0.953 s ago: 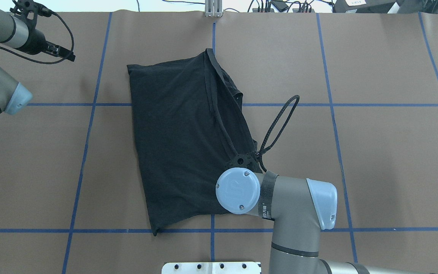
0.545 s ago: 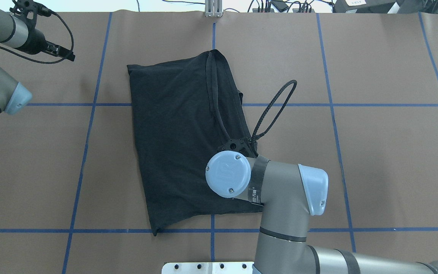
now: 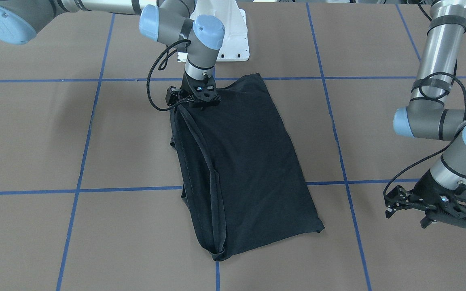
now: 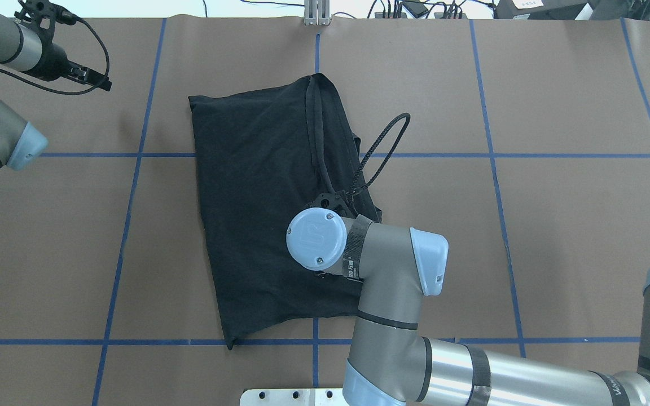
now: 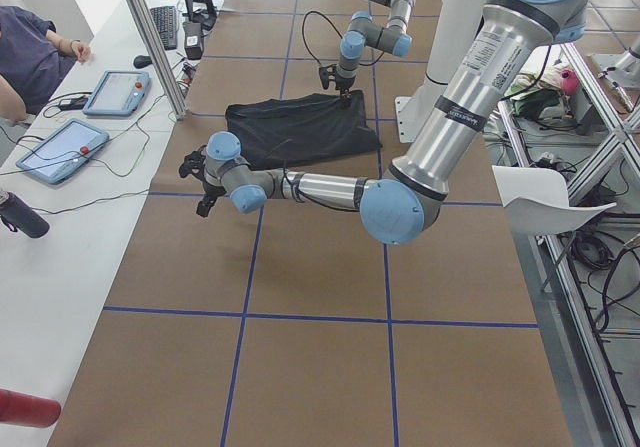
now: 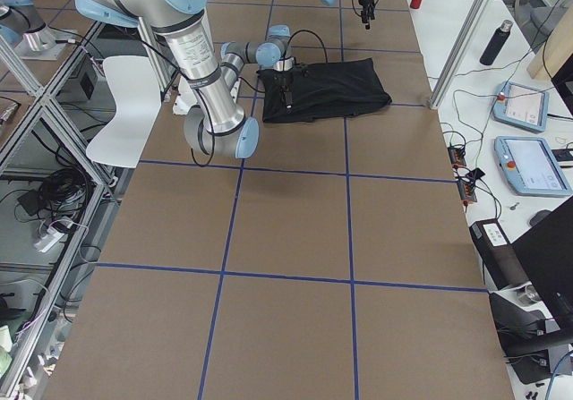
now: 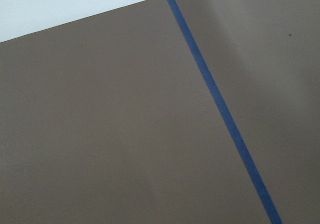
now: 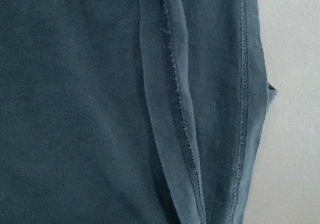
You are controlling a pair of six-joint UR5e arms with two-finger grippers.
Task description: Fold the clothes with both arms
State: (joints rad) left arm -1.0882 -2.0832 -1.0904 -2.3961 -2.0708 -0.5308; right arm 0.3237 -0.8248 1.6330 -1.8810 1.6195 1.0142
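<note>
A black T-shirt [image 4: 257, 197] lies in the middle of the tabletop [image 4: 556, 225], folded into a long, slightly slanted rectangle with softly rounded corners. The tabletop is a matte brown sheet, ruled into big squares by thin blue tape [image 7: 225, 114]. The cloth is a soft, dull knit that sags in shallow creases. Along its side towards the robot's right, a doubled hem [image 8: 175, 108] runs as a raised ridge; up close it shows two rows of stitching and a rough, overlocked edge.

The right claw [image 3: 194, 101] sits on the shirt's corner nearest the robot. Its fingertips are lost in the dark fabric, but the hem ridge runs straight towards it, and it stands wide open over the hem. A braided black cable [image 4: 384, 146] loops out beside it. The smooth grey right arm [image 4: 392, 293] ends in a round light-blue cap [image 4: 315, 239] with small screws. White lettering on the black band next to it is too small to read.

The left claw [image 3: 387, 206] hangs well apart over bare brown surface, holding nothing. Its fingers stand wide open.
</note>
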